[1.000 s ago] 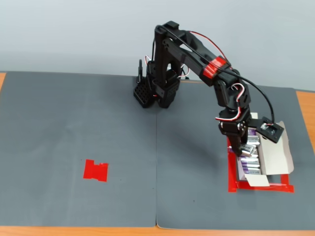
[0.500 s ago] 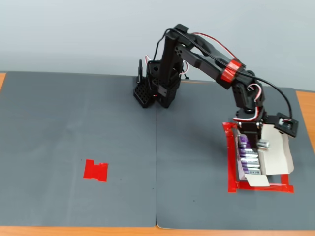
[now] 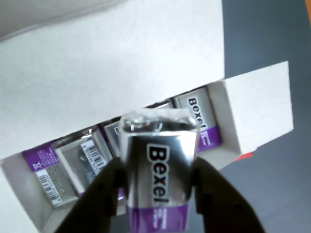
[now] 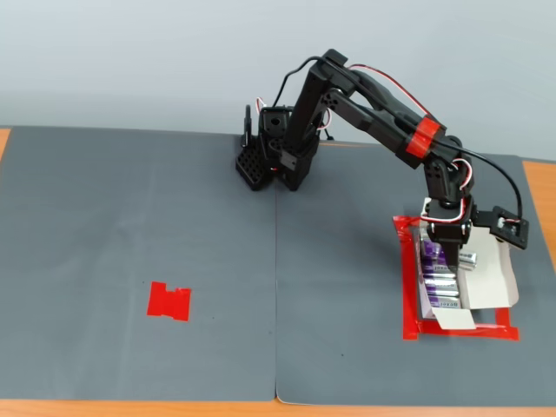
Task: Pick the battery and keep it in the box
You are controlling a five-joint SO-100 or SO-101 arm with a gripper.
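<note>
Red patch [image 4: 168, 301] sits far left on the mat [image 4: 139, 234], unused; near the mat's right edge the gripper [image 4: 458, 263] is clamped on a battery [image 3: 158, 167] above the box [image 4: 486, 280]. Box already holds a row of cells [image 3: 73, 162], so releasing here risks it landing on top, or clipping the flap [image 3: 257, 114].

From my fixed view I see two dark grey mats [image 4: 139, 234] laid edge to edge, their seam running down the middle toward me. Beneath them the orange-brown bench [image 4: 539, 187] shows at the right edge, the left corner and along the front. A small flat red tape patch [image 4: 168, 301] lies on the left mat. A red tape rectangle [image 4: 407, 300] is stuck on the right mat. Behind everything stands a plain pale grey-blue wall [image 4: 130, 61].
</note>
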